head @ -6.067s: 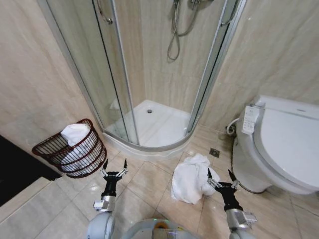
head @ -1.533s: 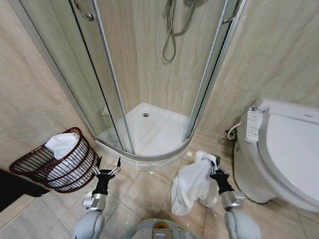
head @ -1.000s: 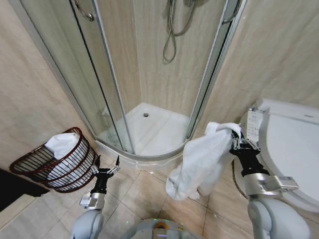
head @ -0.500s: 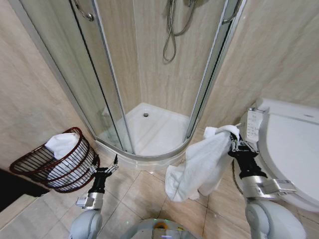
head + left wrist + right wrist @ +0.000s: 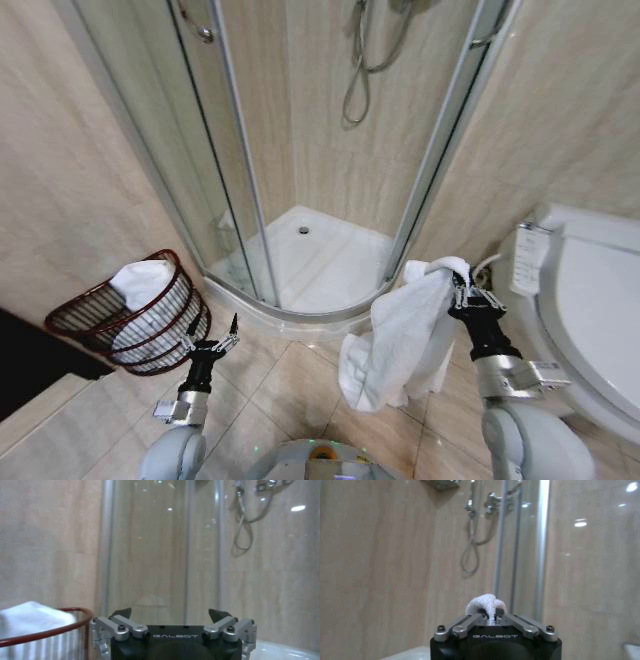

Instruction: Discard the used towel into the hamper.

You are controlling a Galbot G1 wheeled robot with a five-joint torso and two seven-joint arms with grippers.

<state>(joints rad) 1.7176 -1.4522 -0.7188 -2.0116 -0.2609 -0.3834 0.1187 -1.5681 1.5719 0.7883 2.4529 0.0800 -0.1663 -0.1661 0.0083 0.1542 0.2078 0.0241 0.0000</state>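
A white towel [image 5: 400, 335] hangs off the floor from my right gripper [image 5: 460, 287], which is shut on its top fold; the same fold [image 5: 485, 605] pokes up between the closed fingers in the right wrist view. At the left wall stands the hamper [image 5: 135, 310], a reddish-brown wire basket standing upright, with another white towel [image 5: 143, 281] inside. Low and just right of the hamper, my left gripper [image 5: 210, 333] points forward, open and holding nothing. In the left wrist view the open left gripper [image 5: 170, 614] sits beside the hamper's rim [image 5: 60, 630].
A glass corner shower cabin [image 5: 330, 200] with a white tray fills the middle back. A white toilet [image 5: 590, 310] stands at the right, close to my right arm. Tiled floor [image 5: 290, 385] lies open between hamper and hanging towel.
The whole head view has shifted slightly right, so the camera moved. The right gripper still holds the towel raised, a little lower and nearer centre than before. The left gripper stays open.
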